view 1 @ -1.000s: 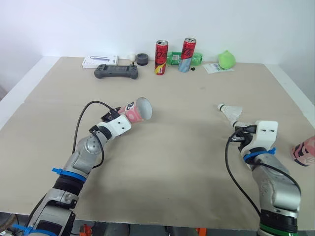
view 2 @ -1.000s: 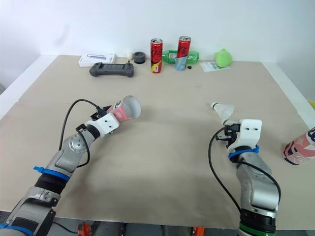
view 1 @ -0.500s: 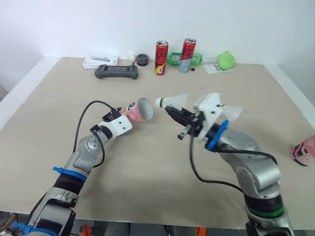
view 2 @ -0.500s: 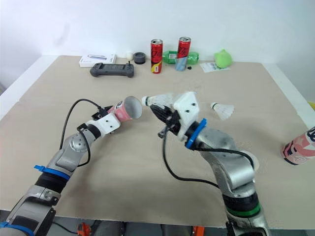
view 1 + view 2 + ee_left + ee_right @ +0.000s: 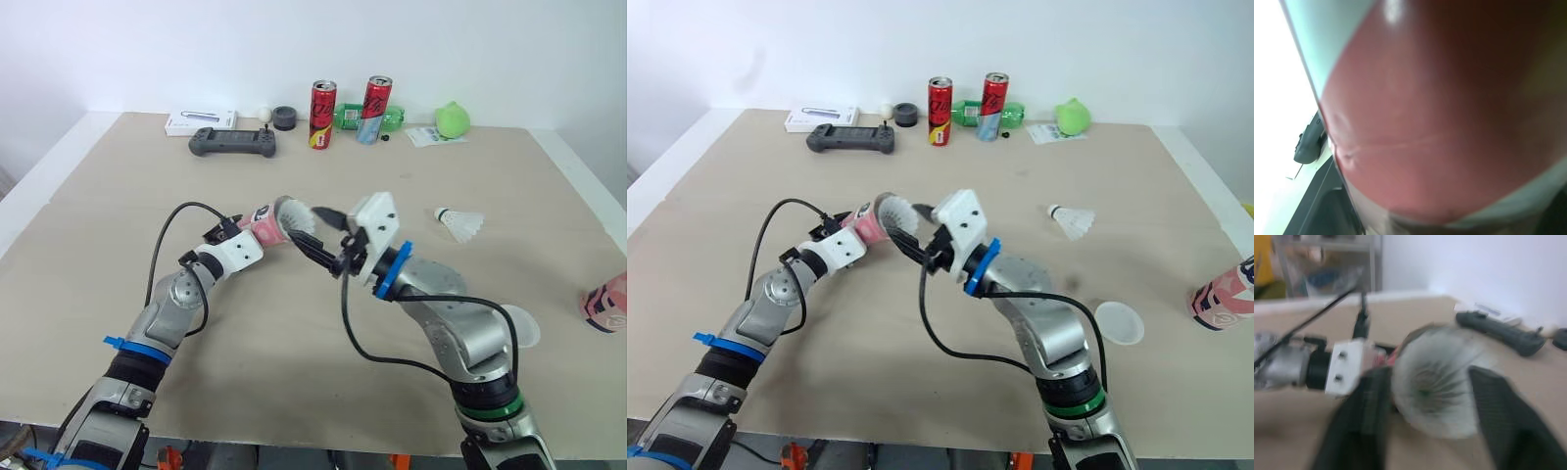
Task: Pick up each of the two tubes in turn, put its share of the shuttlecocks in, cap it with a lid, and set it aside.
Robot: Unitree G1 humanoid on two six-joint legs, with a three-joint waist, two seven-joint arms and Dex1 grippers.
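**Shuttlecock reached the mouth of the tube**

I watched from far away. The left fingers point(image 5: 245, 227) were clenched around the bottom end of the pink tube point(image 5: 270, 221). They held it up off the bench point(image 5: 118, 196), lying almost flat, with its open mouth turned toward the right arm. It was in the same spot as one second before.

The big change was on the right side. One second ago the right arm was low at the right side of the bench. Half a second ago it had come across with a shuttlecock in the air just beside the tube. Now the right fingers point(image 5: 306, 225) were right at the tube's mouth. The shuttlecock point(image 5: 292, 213) was pushed in nose first, and its white feathers poked out of the opening. In the right wrist view, the two black fingers sat one on each side of the feathers point(image 5: 1435, 391), letting them go.

A white lid point(image 5: 1119, 322) now showed on the bench where the right arm had been. A second shuttlecock point(image 5: 458, 223) lay to the right, well apart from the tube. The other pink tube point(image 5: 605, 302) lay at the right edge.

At the back were a game controller point(image 5: 232, 144), two red cans point(image 5: 321, 115) and a green ball point(image 5: 452, 118).
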